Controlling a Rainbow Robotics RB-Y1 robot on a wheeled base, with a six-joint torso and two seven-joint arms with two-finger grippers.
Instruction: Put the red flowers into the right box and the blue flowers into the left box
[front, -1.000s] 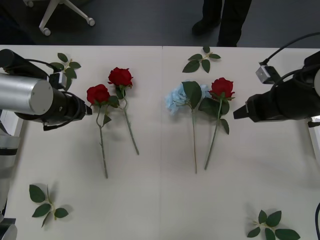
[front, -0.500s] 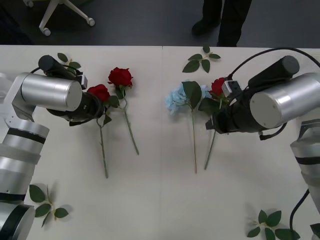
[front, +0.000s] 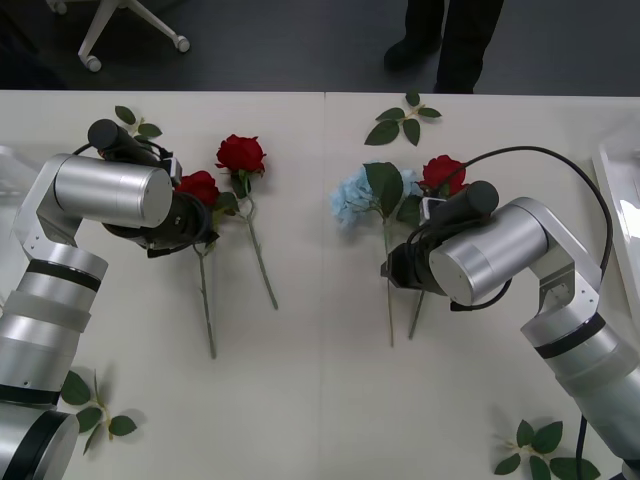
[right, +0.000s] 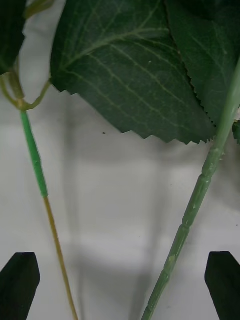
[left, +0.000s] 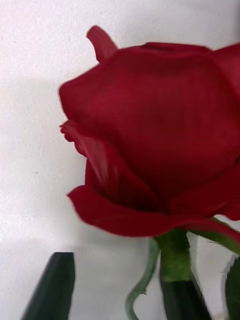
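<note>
Three red flowers lie on the white table: one (front: 197, 187) under my left gripper (front: 200, 215), one (front: 240, 153) just beyond it, and one (front: 443, 172) right of centre. Its head (left: 160, 135) looms close in the left wrist view, where my left gripper (left: 117, 300) is closing low at the calyx. The blue flower (front: 352, 195) lies beside the right rose. My right gripper (front: 395, 268) hovers open (right: 120, 285) over both stems: the blue flower's tan stem (right: 55, 240) and the rose's green stem (right: 195, 200). The right box (front: 612, 175) and left box (front: 12, 165) show at the table's side edges.
Green leaf sprigs lie at the back left (front: 130, 125), back centre (front: 405, 120), front left (front: 90, 405) and front right (front: 545, 455). A person's legs (front: 450, 40) and a chair base (front: 130, 30) stand beyond the table's far edge.
Both arms have swung inward from the table's sides and come down. The left gripper now sits at the leftmost rose; the right has moved left onto the two stems.
</note>
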